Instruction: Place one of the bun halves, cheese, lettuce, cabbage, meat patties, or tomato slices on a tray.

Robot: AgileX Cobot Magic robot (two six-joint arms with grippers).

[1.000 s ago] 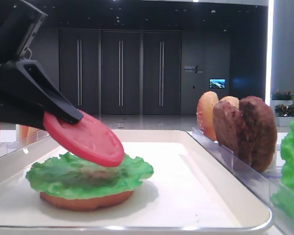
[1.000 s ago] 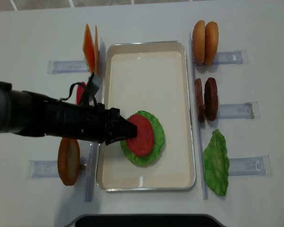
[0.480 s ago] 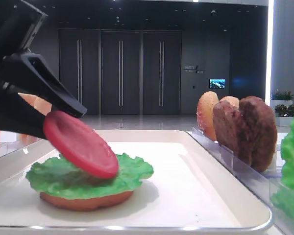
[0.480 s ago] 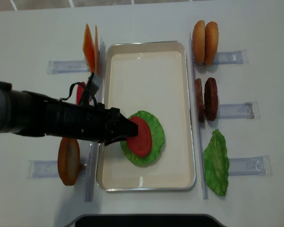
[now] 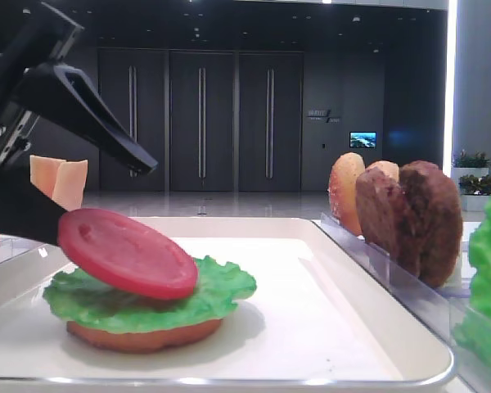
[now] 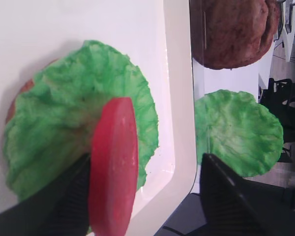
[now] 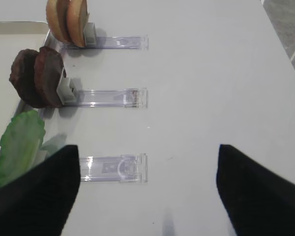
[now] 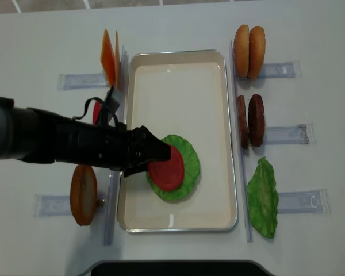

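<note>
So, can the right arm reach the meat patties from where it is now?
Probably yes. The right gripper hangs open over bare table, and the meat patties stand upright in their holder nearby, with nothing between them.

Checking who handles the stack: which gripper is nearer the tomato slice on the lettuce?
Left. The left gripper straddles the tomato slice, jaws open. The right gripper hovers over bare table beyond the tray.

- No text, label or number can be read in any view.
- A small sign [image 5: 322,116] on the dark back wall, right of centre, is too small to read.
</note>
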